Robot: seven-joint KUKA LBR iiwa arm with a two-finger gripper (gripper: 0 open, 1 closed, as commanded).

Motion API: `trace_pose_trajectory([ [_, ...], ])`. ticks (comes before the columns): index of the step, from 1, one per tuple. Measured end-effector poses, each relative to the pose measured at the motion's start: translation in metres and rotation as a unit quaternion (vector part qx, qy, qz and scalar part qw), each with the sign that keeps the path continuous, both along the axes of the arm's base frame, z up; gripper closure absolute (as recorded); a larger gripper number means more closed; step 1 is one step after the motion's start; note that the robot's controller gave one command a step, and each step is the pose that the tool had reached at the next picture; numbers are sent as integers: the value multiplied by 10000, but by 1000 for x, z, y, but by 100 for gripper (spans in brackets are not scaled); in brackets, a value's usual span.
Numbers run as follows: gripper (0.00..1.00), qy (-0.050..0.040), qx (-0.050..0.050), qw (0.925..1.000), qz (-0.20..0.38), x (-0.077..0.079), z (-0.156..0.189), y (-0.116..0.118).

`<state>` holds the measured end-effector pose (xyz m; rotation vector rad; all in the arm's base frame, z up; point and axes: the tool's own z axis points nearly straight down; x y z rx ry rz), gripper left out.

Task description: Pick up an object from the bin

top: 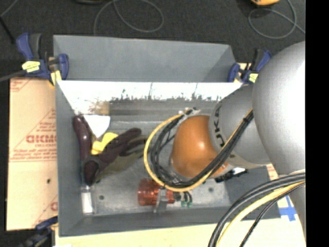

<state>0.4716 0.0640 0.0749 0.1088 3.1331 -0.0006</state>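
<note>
- Where the arm (267, 117) bends down into the bin (67, 189) from the view's right, its orange wrist cover (193, 145) and looped cables (154, 158) hide most of the jaws. Only a grey tip shows below the cover, low over the bin floor near the front wall.
- Whether the jaws are released or clenched cannot be told; the cover hides them.
- A small red-brown, see-through thing (148, 195) lies on the floor right against the jaws, on their view-left side. Whether it sits between them cannot be told.
- Up and to the view-left of the jaws lies a dark maroon glove (115, 148), stretched out toward the cables and apart from the jaws.
- A yellow piece (102, 143) rests against the glove's far end, beyond it from the jaws. Past that come a white scrap (97, 122) and a dark purple, elongated thing (81, 133).
- A small clear tube (87, 202) lies well to the view-left of the jaws — level with them, by the bin's left wall.
</note>
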Motion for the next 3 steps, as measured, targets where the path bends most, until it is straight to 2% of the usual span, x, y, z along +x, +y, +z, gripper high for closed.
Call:
trace_pose_trajectory([
  [1, 100, 36, -2, 10000, 5, -2, 18, 0],
  [2, 100, -12, 0, 10000, 11, 1, 37, 0],
  [3, 100, 6, -3, 10000, 10, 0, 32, -1],
])
